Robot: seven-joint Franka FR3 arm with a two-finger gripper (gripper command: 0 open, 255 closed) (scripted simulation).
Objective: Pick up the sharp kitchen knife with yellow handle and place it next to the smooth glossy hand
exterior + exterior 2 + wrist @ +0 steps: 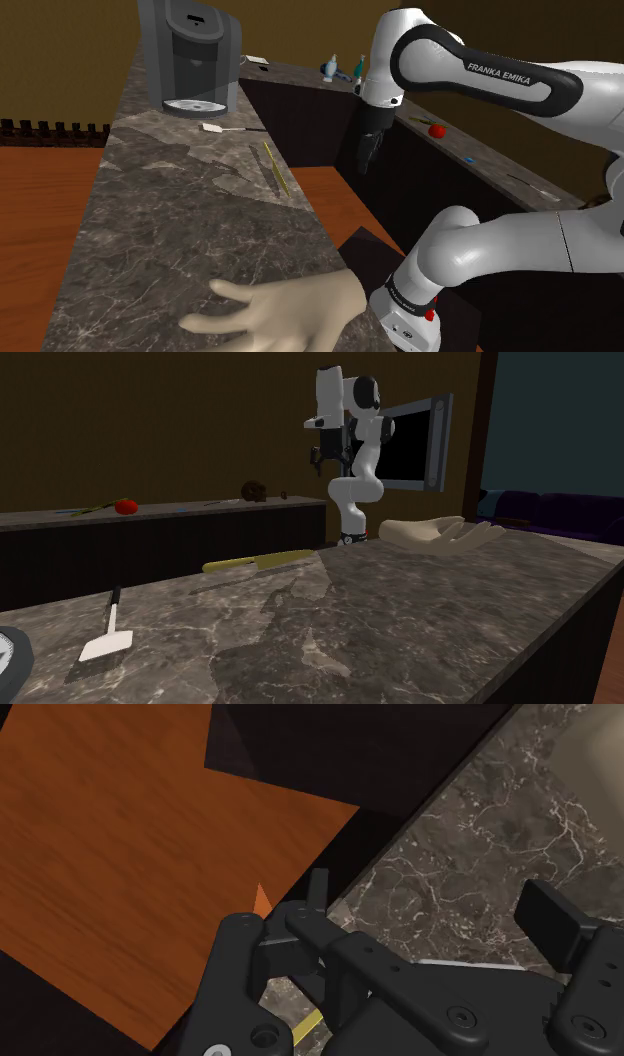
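Pale hand (290, 308) up close; knife (275, 167) lies untouched on the counter (160, 240), my claw (365, 163) wide and empty: 0 steps done.

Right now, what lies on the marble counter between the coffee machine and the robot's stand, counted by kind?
Spatula: 1
Knife: 1
Hand: 1
Total: 3

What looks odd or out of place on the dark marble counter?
A pale glossy model hand lies on the dark marble counter near the white arm's base, strange among kitchen things. The long yellow-handled knife stands on its edge; nothing looks spilled.
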